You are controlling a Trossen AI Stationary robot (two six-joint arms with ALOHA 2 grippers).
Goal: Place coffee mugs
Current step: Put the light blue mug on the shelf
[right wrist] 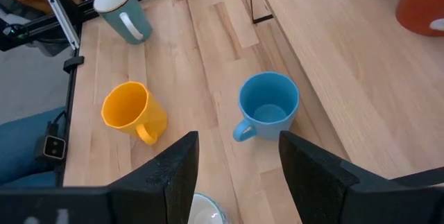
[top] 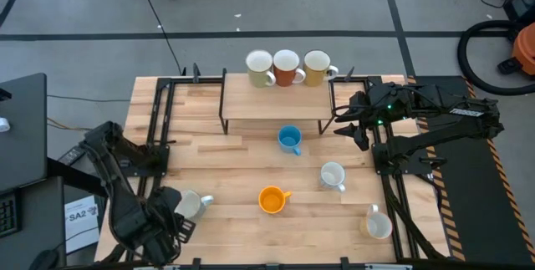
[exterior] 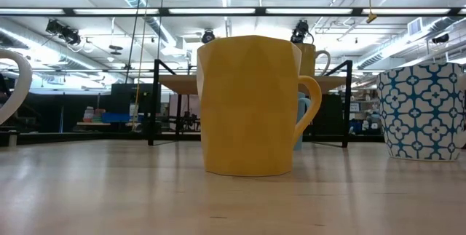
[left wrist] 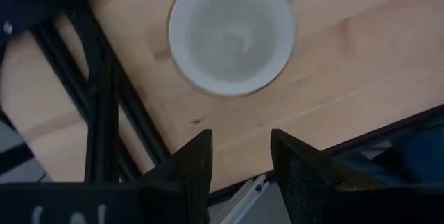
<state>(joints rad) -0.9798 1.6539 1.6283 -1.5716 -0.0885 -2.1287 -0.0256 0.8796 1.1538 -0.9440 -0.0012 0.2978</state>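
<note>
Three mugs stand on a raised wooden shelf (top: 276, 103) at the table's far side: cream (top: 259, 68), red-orange (top: 287, 68), yellow (top: 317, 68). On the table stand a blue mug (top: 289, 140) (right wrist: 269, 106), a white mug (top: 333, 175), an orange mug (top: 272, 199) (right wrist: 132, 109) (exterior: 251, 104), a patterned mug (top: 379, 224) (exterior: 422, 111) and a pale mug (top: 191, 205) (left wrist: 232, 33). My left gripper (top: 175, 222) (left wrist: 239, 161) is open, above and just nearward of the pale mug. My right gripper (top: 349, 129) (right wrist: 239, 168) is open, raised to the right of the blue mug.
Black metal frames (top: 159, 119) run along the table's left and right sides, and the shelf stands on thin black legs (top: 224, 124). Bare wood lies between the orange mug and the pale mug. A black monitor (top: 21, 128) stands left of the table.
</note>
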